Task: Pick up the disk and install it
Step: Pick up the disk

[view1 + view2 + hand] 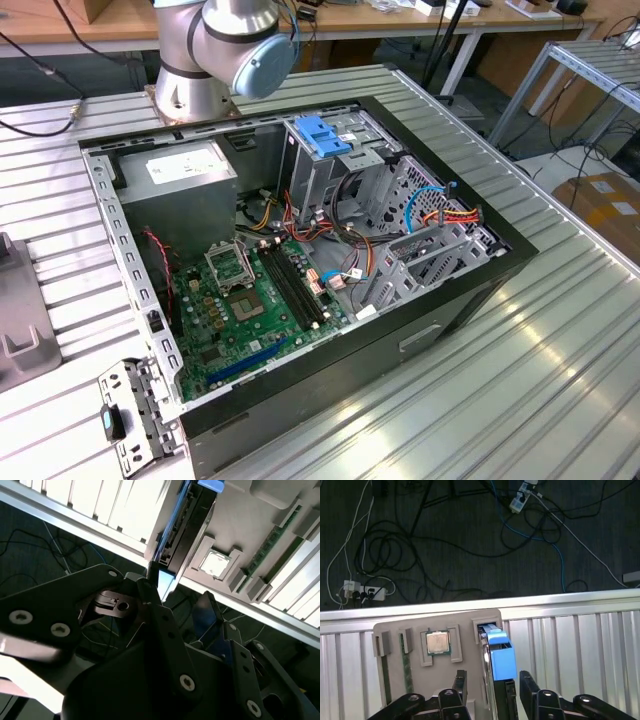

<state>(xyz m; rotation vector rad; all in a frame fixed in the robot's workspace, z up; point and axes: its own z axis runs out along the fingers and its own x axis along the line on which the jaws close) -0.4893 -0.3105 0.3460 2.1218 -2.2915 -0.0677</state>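
One disk point(499, 652), standing on edge in a grey holder point(390, 629) slot, looks stiff, weighty and shock-sensitive; its flat sides suit gripping. The spread end effector point(492, 676) straddles it. In the exterior view, the arm base point(195, 90) sits at eleven o'clock of the case point(450, 330).

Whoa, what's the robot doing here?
The arm's end effector is over the disk, which stands on edge in a grey tray beside a chip. Its fingers sit either side of the disk, open, not gripping it. The opened computer case lies on the table; the disk is not installed yet.
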